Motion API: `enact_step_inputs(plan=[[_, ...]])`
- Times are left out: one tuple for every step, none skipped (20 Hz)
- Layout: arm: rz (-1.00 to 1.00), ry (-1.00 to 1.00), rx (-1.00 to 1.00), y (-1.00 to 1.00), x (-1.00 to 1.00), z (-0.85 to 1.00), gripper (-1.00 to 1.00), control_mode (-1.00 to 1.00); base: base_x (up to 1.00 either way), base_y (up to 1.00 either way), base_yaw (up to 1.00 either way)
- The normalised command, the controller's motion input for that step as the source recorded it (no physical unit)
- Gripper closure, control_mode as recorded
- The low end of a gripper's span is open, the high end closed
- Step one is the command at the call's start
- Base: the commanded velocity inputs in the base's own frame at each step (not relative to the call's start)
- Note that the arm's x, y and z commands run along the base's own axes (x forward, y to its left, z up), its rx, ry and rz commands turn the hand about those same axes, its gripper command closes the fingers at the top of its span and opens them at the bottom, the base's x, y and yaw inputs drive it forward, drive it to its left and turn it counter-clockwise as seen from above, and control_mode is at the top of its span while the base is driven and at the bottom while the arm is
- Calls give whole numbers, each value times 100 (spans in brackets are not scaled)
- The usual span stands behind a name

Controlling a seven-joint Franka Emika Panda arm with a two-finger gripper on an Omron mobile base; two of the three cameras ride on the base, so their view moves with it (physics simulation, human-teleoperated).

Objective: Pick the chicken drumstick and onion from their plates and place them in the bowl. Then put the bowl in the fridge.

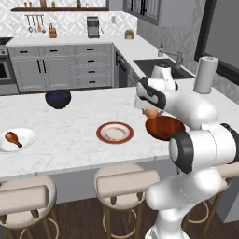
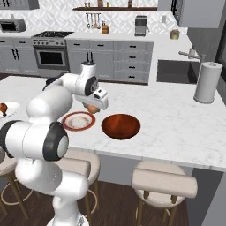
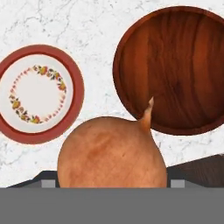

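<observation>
Onion (image 3: 111, 153) gripped across its round belly by gripper (image 2: 93, 107), aloft between plate (image 3: 37, 94) and bowl (image 3: 175, 70). Probably firm, light, papery-slick; best clamped at widest girth, never the tip.

Round tan-orange onion (image 3: 112, 153) up close; glossy reddish-brown wooden bowl (image 3: 175, 65) and red-rimmed floral plate (image 3: 37, 94) apart on white marble counter (image 3: 65, 22).
</observation>
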Motion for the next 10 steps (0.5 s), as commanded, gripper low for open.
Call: enact_step_inputs(plan=[[-26, 0, 0, -100, -74, 26, 100, -100, 0, 0, 0], [-23, 1, 0, -82, -75, 0, 100, -100, 0, 0, 0], [-19, 0, 0, -81, -65, -14, 100, -100, 0, 0, 0], [-16, 0, 7, -92, -14, -66, 100, -100, 0, 0, 0], [-10, 0, 15, -100, 0, -88, 100, -100, 0, 0, 0], [-5, 0, 8, -99, 25, -67, 100, -100, 0, 0, 0], [0, 0, 0, -68, 58, -43, 100, -100, 0, 0, 0], [0, 1, 0, -49, 81, -31, 100, -100, 0, 0, 0], [4, 6, 0, -14, 100, -24, 100, -100, 0, 0, 0], [6, 0, -11, 0, 76, -11, 100, -100, 0, 0, 0]])
